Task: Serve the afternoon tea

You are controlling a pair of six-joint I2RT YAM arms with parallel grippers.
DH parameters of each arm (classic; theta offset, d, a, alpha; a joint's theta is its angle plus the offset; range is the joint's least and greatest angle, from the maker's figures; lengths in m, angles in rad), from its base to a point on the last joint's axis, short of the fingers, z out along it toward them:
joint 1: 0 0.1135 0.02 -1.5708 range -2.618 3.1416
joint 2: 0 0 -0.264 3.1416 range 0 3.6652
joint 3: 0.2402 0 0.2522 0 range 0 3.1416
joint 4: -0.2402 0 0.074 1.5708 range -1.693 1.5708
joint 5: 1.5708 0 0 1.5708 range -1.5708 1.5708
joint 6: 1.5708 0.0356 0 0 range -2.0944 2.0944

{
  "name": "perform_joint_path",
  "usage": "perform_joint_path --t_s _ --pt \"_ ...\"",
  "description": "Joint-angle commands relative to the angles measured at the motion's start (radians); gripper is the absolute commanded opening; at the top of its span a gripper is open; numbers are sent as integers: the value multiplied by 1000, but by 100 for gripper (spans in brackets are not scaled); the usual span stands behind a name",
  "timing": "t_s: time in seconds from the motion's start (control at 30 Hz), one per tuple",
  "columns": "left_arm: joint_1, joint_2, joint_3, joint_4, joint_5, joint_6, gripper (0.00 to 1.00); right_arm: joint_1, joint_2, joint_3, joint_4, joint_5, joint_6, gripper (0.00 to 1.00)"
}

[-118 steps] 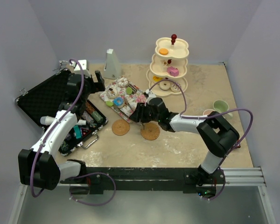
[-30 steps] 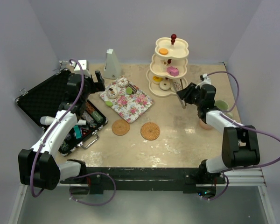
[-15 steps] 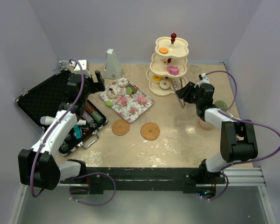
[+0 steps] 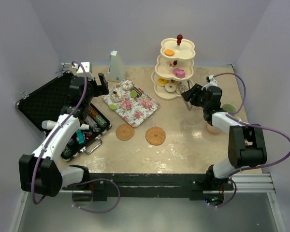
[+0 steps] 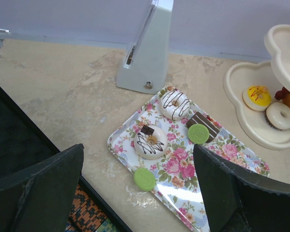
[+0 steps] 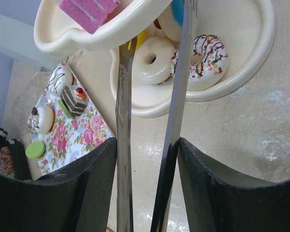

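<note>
The cream three-tier stand (image 4: 176,72) with its red knob (image 4: 180,37) holds small cakes at the back. My right gripper (image 4: 187,96) is beside its bottom tier, holding metal tongs (image 6: 123,96). The tong blades stand apart and reach under the middle tier. A blue piece (image 6: 178,12) shows at their tips, next to a sprinkled donut (image 6: 209,55) and a white donut (image 6: 154,60). My left gripper (image 5: 137,159) hangs open to the left of the floral tray (image 5: 222,150), which carries two iced donuts (image 5: 150,141), green discs (image 5: 144,179) and a chocolate cake (image 5: 205,123).
Two woven coasters (image 4: 125,131) (image 4: 155,136) lie in front of the tray. A green mug (image 4: 228,108) and a pink mug (image 4: 213,126) stand at the right, partly behind my right arm. A black tool case (image 4: 58,111) lies open at the left, with a grey pyramid (image 4: 116,66) behind the tray.
My right arm carried the tongs from the tray to the stand, and the blue donut has left the tray. In the last second the tong blades spread wider. The left arm has not moved.
</note>
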State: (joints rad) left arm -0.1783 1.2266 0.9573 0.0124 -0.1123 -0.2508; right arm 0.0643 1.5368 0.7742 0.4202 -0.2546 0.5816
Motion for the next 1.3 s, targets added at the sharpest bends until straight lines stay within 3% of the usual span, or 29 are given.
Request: perform_joint_path --t_s 0.0,0.67,0.97,1.27 --pt "-4 -7 20 24 -1 -2 100 -4 -43 17 42 6 -26 55" --pt "-6 -7 18 24 2 -5 100 18 -289 -124 -155 -18 -89 52" --pt "-7 -9 20 24 2 -5 100 172 -348 -164 -178 20 -33 52" --pt "-10 -9 20 24 -6 -2 100 344 -242 -148 -66 37 53 50"
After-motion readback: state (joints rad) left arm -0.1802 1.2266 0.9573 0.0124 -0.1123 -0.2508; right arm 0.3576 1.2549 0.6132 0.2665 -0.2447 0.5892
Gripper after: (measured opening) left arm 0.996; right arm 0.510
